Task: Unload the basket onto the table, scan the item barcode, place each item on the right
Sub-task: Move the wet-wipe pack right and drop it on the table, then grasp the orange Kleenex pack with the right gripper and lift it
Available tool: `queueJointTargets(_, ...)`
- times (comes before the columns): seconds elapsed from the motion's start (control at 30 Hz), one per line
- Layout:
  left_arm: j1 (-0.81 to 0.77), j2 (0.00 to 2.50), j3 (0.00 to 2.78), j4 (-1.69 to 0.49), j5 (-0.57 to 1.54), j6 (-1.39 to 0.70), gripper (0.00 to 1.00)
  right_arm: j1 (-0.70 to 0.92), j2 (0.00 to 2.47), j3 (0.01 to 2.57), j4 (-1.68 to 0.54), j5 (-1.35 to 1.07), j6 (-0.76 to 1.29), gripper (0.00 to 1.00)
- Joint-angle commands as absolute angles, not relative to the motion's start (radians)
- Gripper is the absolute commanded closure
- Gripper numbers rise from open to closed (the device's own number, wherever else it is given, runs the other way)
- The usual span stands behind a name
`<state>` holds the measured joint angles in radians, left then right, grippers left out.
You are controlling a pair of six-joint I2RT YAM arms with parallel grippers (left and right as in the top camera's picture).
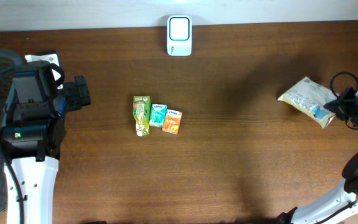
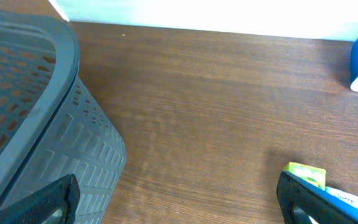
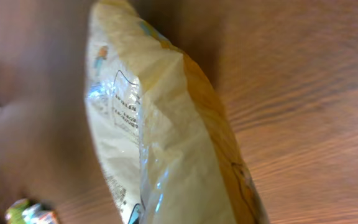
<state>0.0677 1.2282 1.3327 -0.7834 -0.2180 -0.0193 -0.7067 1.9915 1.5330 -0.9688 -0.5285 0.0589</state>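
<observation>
At the far right edge of the table, my right gripper (image 1: pixel 335 107) is clamped narrow on the near end of the snack bag (image 1: pixel 303 96). The fingers don't show in the wrist view, where the crinkled bag runs down the middle with wood on both sides. The bag's shadow falls offset to its left, so I judge it's lifted off the wood.

Its long axis runs from the fingers up and left, the free end pointing roughly toward the scanner (image 1: pixel 179 35). The scanner sits at the back edge, centre, well apart from the bag, and the move now is to set the bag down here at the right. I can't tell which face has the barcode; some printing shows in the wrist view, too blurred to read.

My left gripper (image 1: pixel 81 93) is spread wide, holding nothing, beside the basket (image 2: pixel 30 93). The right arm has the item, so it does the scan.

The green carton (image 1: pixel 142 114), blue pack (image 1: pixel 158 115) and orange pack (image 1: pixel 173 121) lie mid-table, touching, untouched by either arm.
</observation>
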Motion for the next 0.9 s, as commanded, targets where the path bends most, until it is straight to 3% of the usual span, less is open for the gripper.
queueJointTargets(0.0,0.07,1.22,1.344,-0.787,-0.225,-0.011,0.01,-0.722,1.989,1.538,-0.975,-0.444,0.088,0.55)
queueJointTargets(0.03,0.07,1.22,1.344,-0.795,-0.225,-0.011,0.01,-0.723,1.983,1.549,-0.992,-0.439,0.093,0.13)
queueJointTargets(0.07,0.07,1.22,1.344,-0.799,-0.225,-0.011,0.01,-0.727,1.98,1.59,-1.032,-0.432,0.104,0.01)
queueJointTargets(0.23,0.07,1.22,1.344,-0.802,-0.225,-0.011,0.01,-0.679,1.963,1.962,-1.363,-0.288,0.109,0.01)
queueJointTargets(0.3,0.07,1.22,1.344,-0.802,-0.225,-0.011,0.01,-0.586,1.941,2.014,-1.442,-0.273,0.11,0.01)
queueJointTargets(0.4,0.07,1.22,1.344,-0.803,-0.225,-0.011,0.01,-0.427,1.949,1.995,-1.42,-0.497,0.11,0.01)
queueJointTargets(0.47,0.07,1.22,1.344,-0.803,-0.225,-0.011,0.01,-0.228,1.978,1.995,-1.401,-0.508,0.083,0.0)
queueJointTargets(0.53,0.07,1.22,1.344,-0.803,-0.225,-0.011,0.01,0.006,2.019,1.995,-1.343,-0.492,0.092,0.3)
queueJointTargets(0.6,0.07,1.22,1.344,-0.802,-0.225,-0.011,0.01,0.211,2.072,1.995,-1.281,-0.408,0.216,0.31)
queueJointTargets(0.67,0.07,1.22,1.344,-0.803,-0.225,-0.011,0.01,0.317,2.117,1.995,-1.231,-0.408,0.265,0.32)
queueJointTargets(0.73,0.07,1.22,1.344,-0.803,-0.225,-0.011,0.01,0.47,2.189,1.995,-1.153,-0.407,0.316,0.43)
queueJointTargets(0.77,0.07,1.22,1.344,-0.803,-0.225,-0.011,0.01,0.55,2.228,1.995,-1.121,-0.407,0.316,0.64)
queueJointTargets(0.87,0.07,1.22,1.344,-0.803,-0.225,-0.011,0.01,0.659,2.284,1.995,-1.057,-0.406,0.317,0.93)
